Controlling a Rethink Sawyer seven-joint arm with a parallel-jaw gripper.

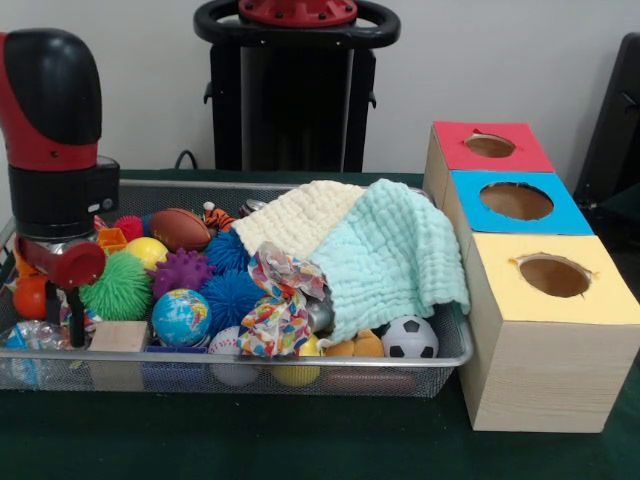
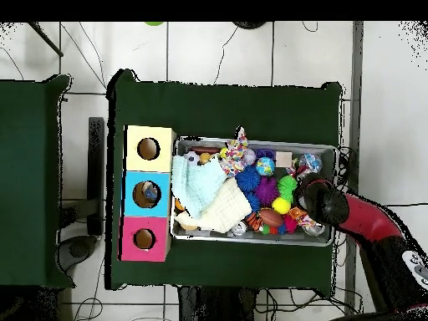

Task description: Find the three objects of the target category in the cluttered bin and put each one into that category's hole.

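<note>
The wire mesh bin (image 1: 455,345) lies across the table, full of toys. My gripper (image 1: 72,318) hangs low over the bin's left end in the front view, beside a wooden block (image 1: 118,336). In the overhead view my arm (image 2: 334,207) covers the bin's (image 2: 328,237) right end. One clear, wrinkly, blue-tinted plastic piece (image 1: 28,340) lies in the near left corner, just left of the gripper; it also shows in the overhead view (image 2: 310,161). I see no other clear pieces. The red-topped box's hole (image 1: 490,145) (image 2: 144,239) is at the far end of the box row.
A cream towel (image 1: 300,215) and a mint towel (image 1: 395,255) cover the bin's right half. A dotted paper wad (image 1: 275,305), a globe ball (image 1: 181,317), spiky balls (image 1: 120,285) and a soccer ball (image 1: 409,338) crowd the bin. Blue-topped (image 1: 520,200) and yellow-topped (image 1: 553,275) boxes stand nearer.
</note>
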